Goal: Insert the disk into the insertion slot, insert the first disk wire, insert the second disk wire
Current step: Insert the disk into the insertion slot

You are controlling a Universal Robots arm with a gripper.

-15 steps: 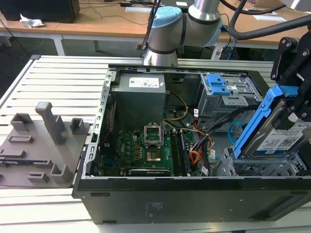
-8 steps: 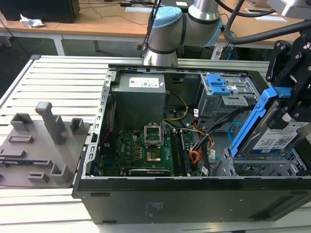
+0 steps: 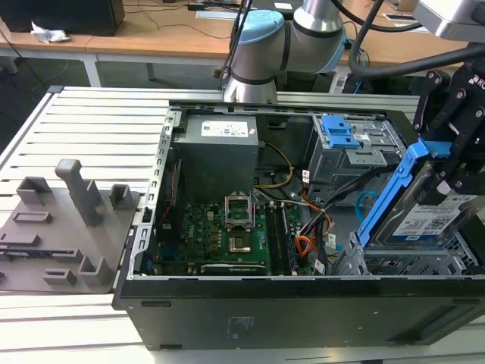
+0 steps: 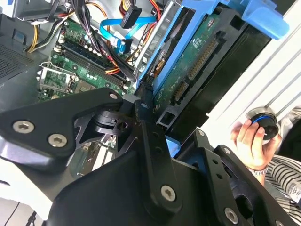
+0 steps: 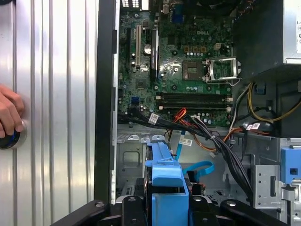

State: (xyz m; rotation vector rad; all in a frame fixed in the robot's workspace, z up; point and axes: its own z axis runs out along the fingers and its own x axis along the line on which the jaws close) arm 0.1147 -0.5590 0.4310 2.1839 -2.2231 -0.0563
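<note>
One disk point(image 3: 433, 218), one insertion slot point(image 3: 413, 263), one second disk wire point(image 3: 366, 203), one arm point(image 3: 261, 45), one end effector point(image 3: 449, 163), one person's hand point(image 4: 249, 141).

The arm is reaching from the tabletop's point(image 3: 91, 136) far edge over the open computer case point(image 3: 303, 307), which is lying on its side toward the tabletop edge on the exterior view's right. The end effector is hanging over the case's near corner on that side, its black fingers point(image 5: 134, 209) holding the disk's blue caddy.

The disk is sitting tilted, one long edge raised, just above the insertion slot and not seated in it. It is showing a silver-grey body, a white label and a bright blue frame; in the second wrist view its green circuit side and connector are facing the camera.

The insertion slot is a grey perforated cage lying directly below the disk. The second disk wire is looping loose beside the cage, near the motherboard point(image 3: 220, 227) and some red-orange wires point(image 3: 303, 246).

The hand is resting on a round black-and-blue knob point(image 4: 263, 125) on the tabletop beside the case. One grey fixture point(image 3: 61, 220) is sitting at the tabletop edge on the exterior view's left.
</note>
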